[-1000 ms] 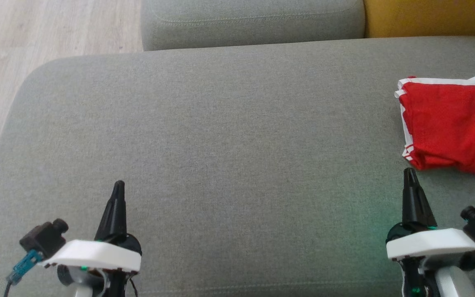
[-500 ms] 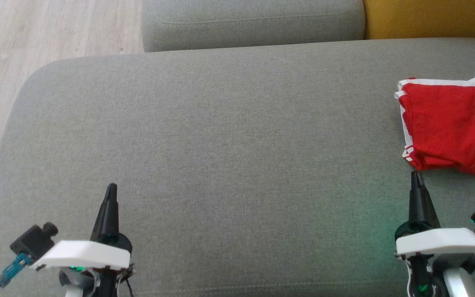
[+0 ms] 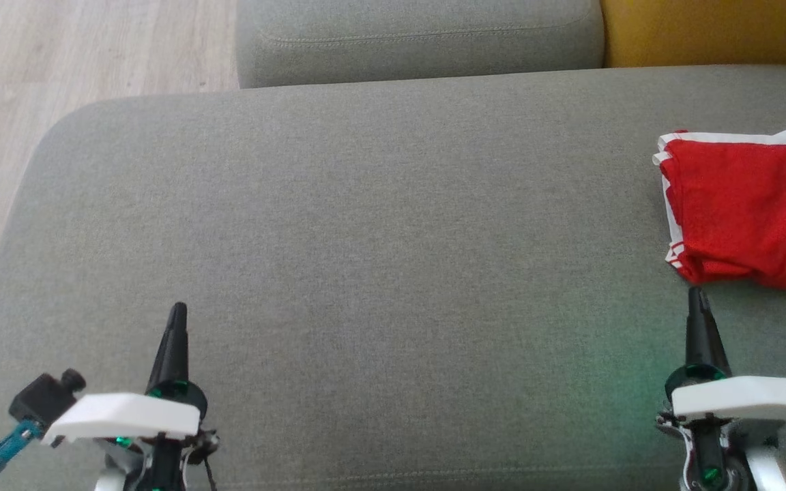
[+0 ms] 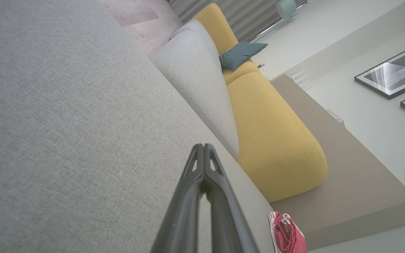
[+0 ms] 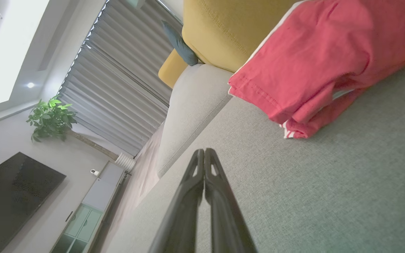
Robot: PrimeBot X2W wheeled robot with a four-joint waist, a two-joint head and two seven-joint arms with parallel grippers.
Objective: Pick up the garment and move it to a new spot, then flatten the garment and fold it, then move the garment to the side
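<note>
A folded red garment with white trim lies on the grey sofa seat at the far right, partly cut off by the head view's edge. It also appears close up in the right wrist view and small in the left wrist view. My right gripper is shut and empty, its tip just short of the garment's near edge. My left gripper is shut and empty over bare cushion at the lower left, far from the garment.
A grey back cushion and a yellow cushion border the far edge of the seat. Wooden floor lies beyond the seat's rounded left end. A teal pillow rests on the yellow sofa part.
Both grippers have moved mostly sideways in the head view, the left drifting slightly left and the right slightly right. The garment has stayed where it was.
</note>
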